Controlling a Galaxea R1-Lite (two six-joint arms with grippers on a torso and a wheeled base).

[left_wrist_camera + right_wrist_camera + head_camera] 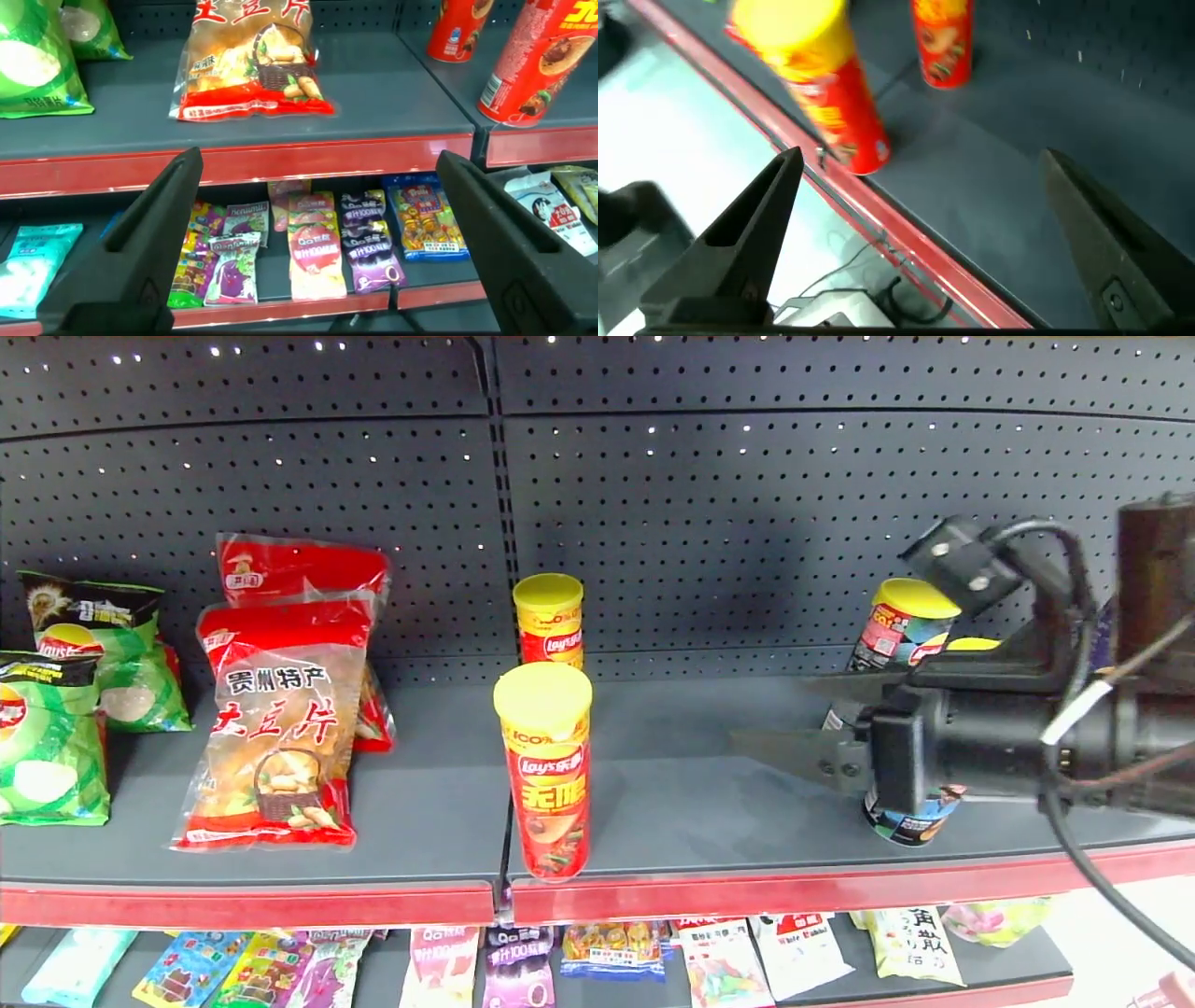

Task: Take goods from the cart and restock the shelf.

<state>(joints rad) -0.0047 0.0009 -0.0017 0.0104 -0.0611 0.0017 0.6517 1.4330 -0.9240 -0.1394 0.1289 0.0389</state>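
Right gripper (777,714) over right part of shelf (709,793); jaws wide apart, empty. Multicoloured chip canister (910,817) stands partly hidden behind it, near the front edge. Left gripper (318,157) also gaping, empty. Red chip canister (546,775) upright at centre front. Judgement: canisters light, stiff-walled, smooth, tall, easily toppled. Grip mid-body with moderate squeeze.

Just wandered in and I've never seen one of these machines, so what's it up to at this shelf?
A two-armed robot is stocking a shop shelf. Its right gripper hangs open and empty over the shelf, to the right of the front red can and the back red can. A colourful can stands partly hidden behind that arm. The left gripper is open too, holding nothing.
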